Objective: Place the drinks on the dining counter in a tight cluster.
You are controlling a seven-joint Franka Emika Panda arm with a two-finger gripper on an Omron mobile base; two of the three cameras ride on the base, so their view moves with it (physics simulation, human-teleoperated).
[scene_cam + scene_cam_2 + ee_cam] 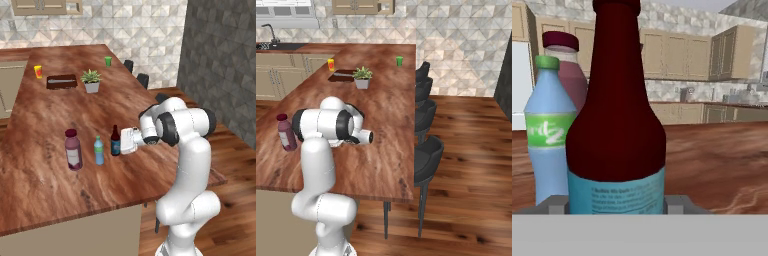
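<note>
The gripper [121, 142] stands half-open, its jaws around the upright slim dark-brown bottle [115, 141] on the dining counter [45, 115]. The hand view shows the gripper's fingers [557, 205] flanking its blue label, light-blue bottle [546, 135] and purple-capped bottle [562, 70] beyond. From the right base view the arm hides both smaller bottles.

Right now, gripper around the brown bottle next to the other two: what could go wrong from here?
1. The gripper brackets the dark-brown bottle low, at its blue label; the tall body above may tip if pushed sideways.
2. The light-blue bottle stands close beside it, so further travel that way could knock it over.
3. The purple-capped bottle sits just beyond; a toppled neighbour might hit it and scatter the cluster on the dining counter.
</note>
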